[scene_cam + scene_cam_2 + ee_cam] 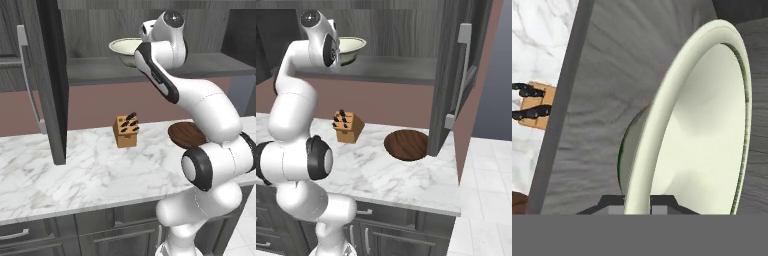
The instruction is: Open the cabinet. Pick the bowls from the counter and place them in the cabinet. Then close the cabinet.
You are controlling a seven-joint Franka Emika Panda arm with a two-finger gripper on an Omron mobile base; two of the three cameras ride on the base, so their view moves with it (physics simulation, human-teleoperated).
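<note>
A: Where's the cream bowl (692, 125) now?

B: Up at the open cabinet (391, 30), level with the shelf, just over its front edge. The gripper (637, 202) has it by the rim; fingers pinched nearly shut, the thin wall between them. I can't tell whether the base is touching the shelf.

A: How would you expect it to handle?

B: Ceramic by the look: rigid, glazed, probably slick, some weight in it. Held at one edge it likely wants to tip. It would chip if set down hard, I'd guess. The rim is the sensible hold; nothing else on it is narrow enough.

A: And the other one?

B: The wooden bowl (407, 145) sits on the counter (75, 175), near the foot of the right door. Shallower, looks lighter, less fragile, grain less slippery. Rim again.

A: Counts?

B: Two bowls: one aloft, one on the marble. Two cabinet doors, both swung open, a bar handle on each. One knife block (125, 131), standing between them.
</note>
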